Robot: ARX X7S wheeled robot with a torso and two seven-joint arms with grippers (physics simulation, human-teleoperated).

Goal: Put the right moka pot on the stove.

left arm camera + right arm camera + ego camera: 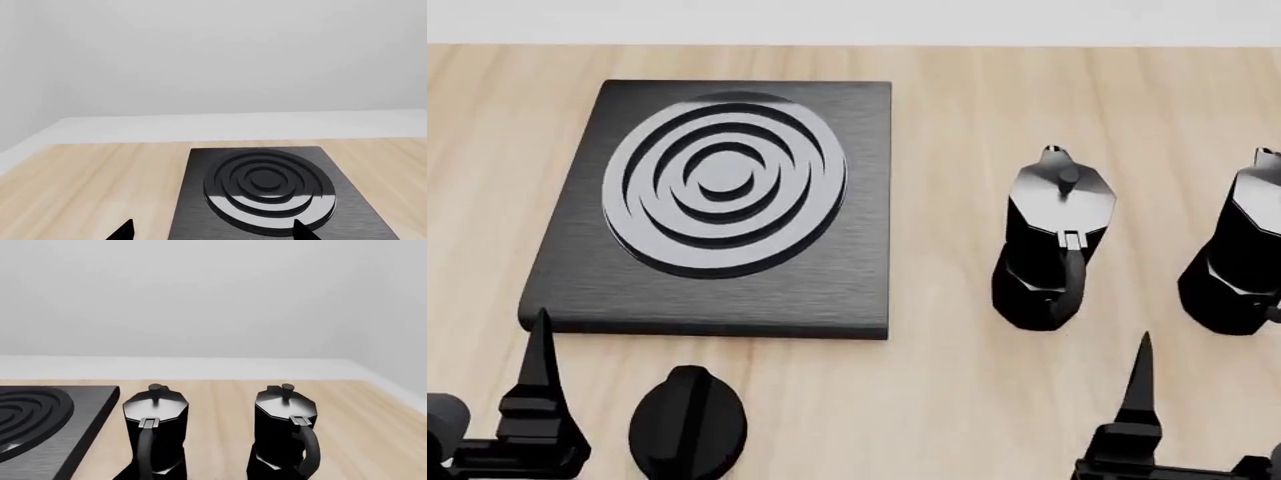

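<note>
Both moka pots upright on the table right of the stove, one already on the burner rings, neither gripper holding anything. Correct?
One thing is off: the burner rings are bare. The head view shows the stove with nothing on it, and both the right moka pot and the left moka pot stand upright on the table to its right. Neither gripper holds anything.

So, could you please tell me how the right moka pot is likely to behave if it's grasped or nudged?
The right moka pot looks rigid, so it should not flex. It stands tall on a narrow base, so a high push might tip it. Its curved handle offers a hold, though the glossy facets could be slippery.
</note>
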